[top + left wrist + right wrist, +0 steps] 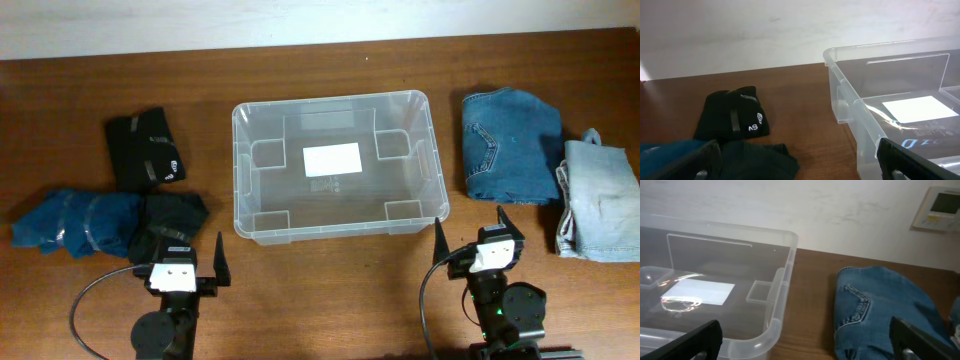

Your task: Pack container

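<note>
Overhead, the left claw (177, 258) and right claw (470, 235) both stand spread wide and empty above the tabletop (330, 300). Ahead of them, between the two, sits the container (333, 99), with nothing inside but its white label (331, 159). Just ahead and outward of the left claw lies a blue-and-black heap of clothes (90, 222), and a folded black garment (145, 150) lies farther on. Beyond the right claw lie dark jeans (505, 145) and pale denim (597, 195). Packing looks unstarted, and every piece is yet to go in.
</note>
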Robot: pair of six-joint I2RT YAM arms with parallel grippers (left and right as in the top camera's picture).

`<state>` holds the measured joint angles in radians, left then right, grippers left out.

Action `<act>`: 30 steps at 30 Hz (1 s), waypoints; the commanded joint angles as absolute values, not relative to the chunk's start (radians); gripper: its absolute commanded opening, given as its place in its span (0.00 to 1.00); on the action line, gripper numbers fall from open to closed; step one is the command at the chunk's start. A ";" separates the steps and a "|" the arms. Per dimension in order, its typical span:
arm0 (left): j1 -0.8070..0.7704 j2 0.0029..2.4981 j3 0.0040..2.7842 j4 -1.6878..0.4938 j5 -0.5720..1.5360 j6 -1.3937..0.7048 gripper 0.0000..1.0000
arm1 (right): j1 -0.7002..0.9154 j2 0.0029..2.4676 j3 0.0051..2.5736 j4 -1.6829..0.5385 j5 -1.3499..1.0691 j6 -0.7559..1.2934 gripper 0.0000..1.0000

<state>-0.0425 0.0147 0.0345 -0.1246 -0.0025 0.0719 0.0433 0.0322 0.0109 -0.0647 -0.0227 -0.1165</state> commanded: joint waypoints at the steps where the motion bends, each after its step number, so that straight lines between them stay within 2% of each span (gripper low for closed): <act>1: -0.036 0.006 0.030 -0.125 0.012 0.084 0.99 | 0.052 0.035 0.006 -0.064 -0.002 -0.110 0.98; 7: -0.036 0.006 0.030 -0.125 0.012 0.084 0.99 | 0.051 0.046 0.067 -0.103 -0.055 0.040 0.99; 11: -0.036 0.006 0.030 -0.125 0.012 0.084 0.99 | 0.050 0.129 0.185 -0.160 -0.102 0.065 0.99; 17: -0.036 0.006 0.030 -0.125 0.012 0.084 0.99 | 0.050 0.412 0.504 -0.340 -0.110 0.060 0.99; 26: -0.036 0.006 0.030 -0.125 0.012 0.084 0.99 | 0.051 0.950 1.132 -0.813 -0.148 0.060 0.98; 30: -0.036 0.006 0.030 -0.125 0.012 0.084 0.99 | 0.050 1.092 1.257 -0.881 -0.142 0.060 0.98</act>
